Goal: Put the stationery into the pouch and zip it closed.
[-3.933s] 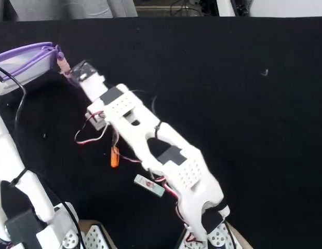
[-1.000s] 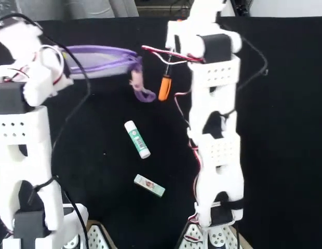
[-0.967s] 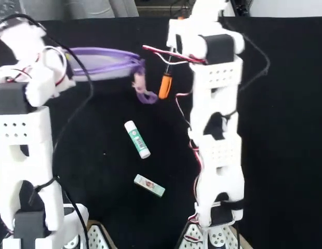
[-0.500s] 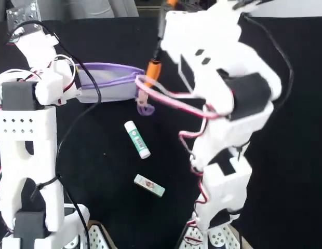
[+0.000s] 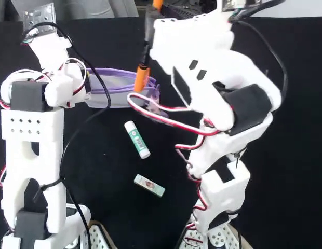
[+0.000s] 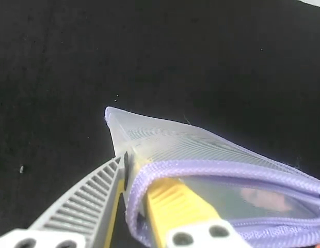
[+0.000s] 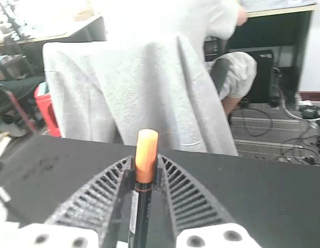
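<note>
The left jaws are pinched narrow on one end of the translucent pouch with purple zip, its rim caught between them. The right jaws are closed on an orange-capped black marker pen, which stands nearly upright in the high view with its lower orange end at the pouch's open mouth. On the black bench nearer the arm bases lie a green-and-white tube and a small rectangular eraser, apart from each other.
</note>
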You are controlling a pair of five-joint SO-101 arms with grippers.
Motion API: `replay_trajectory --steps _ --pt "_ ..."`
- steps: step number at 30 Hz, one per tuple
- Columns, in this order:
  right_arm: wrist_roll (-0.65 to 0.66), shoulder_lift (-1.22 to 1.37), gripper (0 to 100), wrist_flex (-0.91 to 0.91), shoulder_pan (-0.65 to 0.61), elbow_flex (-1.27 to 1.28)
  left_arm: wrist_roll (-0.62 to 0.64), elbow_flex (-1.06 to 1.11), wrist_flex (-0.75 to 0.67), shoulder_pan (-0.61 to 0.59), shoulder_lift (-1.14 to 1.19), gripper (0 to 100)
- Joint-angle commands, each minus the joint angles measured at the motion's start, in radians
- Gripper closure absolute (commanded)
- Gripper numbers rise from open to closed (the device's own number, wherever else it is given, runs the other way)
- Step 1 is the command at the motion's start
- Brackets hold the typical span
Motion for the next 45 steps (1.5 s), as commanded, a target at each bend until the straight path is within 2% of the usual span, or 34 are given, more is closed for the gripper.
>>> replay_trajectory --steps 1,10,15,22,28,36,45 --pt "0.009 -0.021 98.8 -0.057 -0.038 -0.035 0.009 -0.018 0.002 0.012 -0.020 97" --pt "0.009 0.084 98.8 -0.180 -0.037 -0.035 0.009 -0.018 0.002 0.012 -0.020 97" --pt "0.009 0.151 98.8 -0.183 -0.034 -0.035 0.009 -0.018 0.002 0.005 -0.020 97" --pt "0.009 0.203 98.7 -0.075 -0.052 -0.035 0.009 -0.018 -0.005 0.004 -0.020 97" --pt "0.011 0.194 98.6 -0.054 -0.074 -0.035 0.009 -0.018 -0.006 0.004 -0.017 97" --pt "0.199 0.122 98.8 0.023 -0.176 -0.035 0.009 -0.018 -0.015 0.002 -0.011 97" --pt "0.276 0.085 98.8 0.037 -0.213 -0.035 0.009 -0.018 -0.020 -0.076 -0.018 97"
